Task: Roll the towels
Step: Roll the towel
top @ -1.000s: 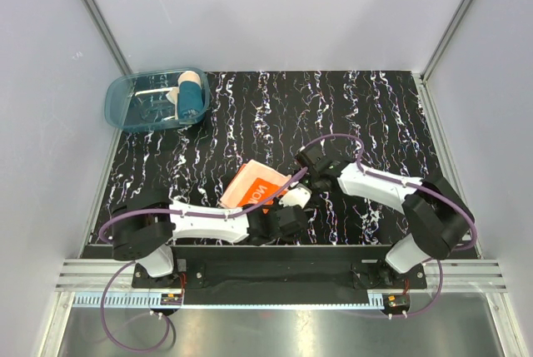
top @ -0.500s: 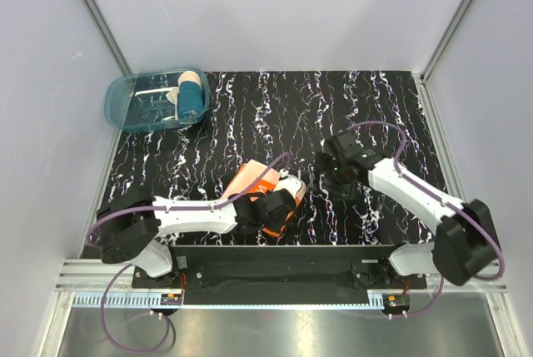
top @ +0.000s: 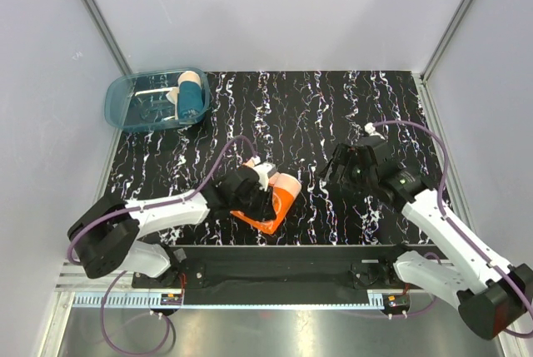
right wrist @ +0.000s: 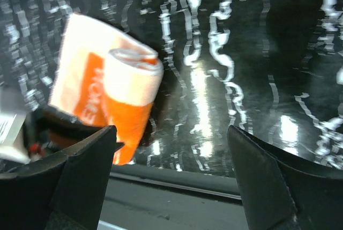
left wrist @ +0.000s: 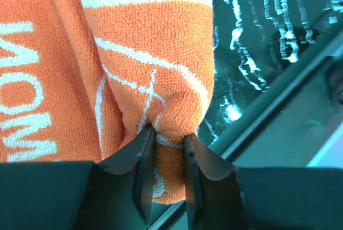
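An orange and white towel [top: 273,200], partly rolled, lies near the front edge of the black marbled table [top: 333,107]. My left gripper [top: 260,195] is shut on the towel's orange end [left wrist: 161,106], its fingers [left wrist: 143,155] pinching a fold. In the right wrist view the roll [right wrist: 131,88] lies on the flat part of the towel at the left. My right gripper [top: 337,167] is open and empty, to the right of the towel and apart from it, its fingers [right wrist: 86,155] spread wide.
A blue transparent tub [top: 125,106] at the back left holds a rolled teal and beige towel [top: 190,96]. The table's front rail [top: 283,249] runs just in front of the towel. White walls enclose the table on three sides.
My right gripper let go and drew back to the right, away from the towel. My left gripper stayed nearly in place, holding the towel, which now shows a rolled end.
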Tool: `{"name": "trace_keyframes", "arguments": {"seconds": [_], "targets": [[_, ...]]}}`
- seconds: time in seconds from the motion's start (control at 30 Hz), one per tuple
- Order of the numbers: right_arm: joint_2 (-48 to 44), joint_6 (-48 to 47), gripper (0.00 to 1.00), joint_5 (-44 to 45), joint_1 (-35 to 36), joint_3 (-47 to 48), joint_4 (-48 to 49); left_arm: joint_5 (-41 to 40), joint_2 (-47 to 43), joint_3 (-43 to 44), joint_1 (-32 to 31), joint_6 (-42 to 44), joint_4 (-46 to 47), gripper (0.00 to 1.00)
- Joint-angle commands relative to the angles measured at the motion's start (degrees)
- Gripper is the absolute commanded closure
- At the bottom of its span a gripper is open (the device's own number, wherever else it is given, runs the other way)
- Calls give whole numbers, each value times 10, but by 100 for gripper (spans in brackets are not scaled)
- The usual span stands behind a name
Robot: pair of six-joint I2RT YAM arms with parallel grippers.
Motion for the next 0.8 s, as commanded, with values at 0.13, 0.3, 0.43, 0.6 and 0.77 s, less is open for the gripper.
{"name": "trace_keyframes", "arguments": {"seconds": [0.13,0.3,0.43,0.6,0.77], "targets": [[-1,-3,8,-131,-1,-54,126,206,-7,-66,68,-71,158,87],[17,3,8,-183,-1,-87,172,281,14,-118,123,-143,281,88],[13,13,8,-207,-1,-110,209,310,30,-141,144,-184,342,88],[31,17,7,-242,3,-126,247,327,46,-156,165,-219,403,88],[66,13,6,-237,16,-121,260,322,54,-156,167,-216,396,88]]}}
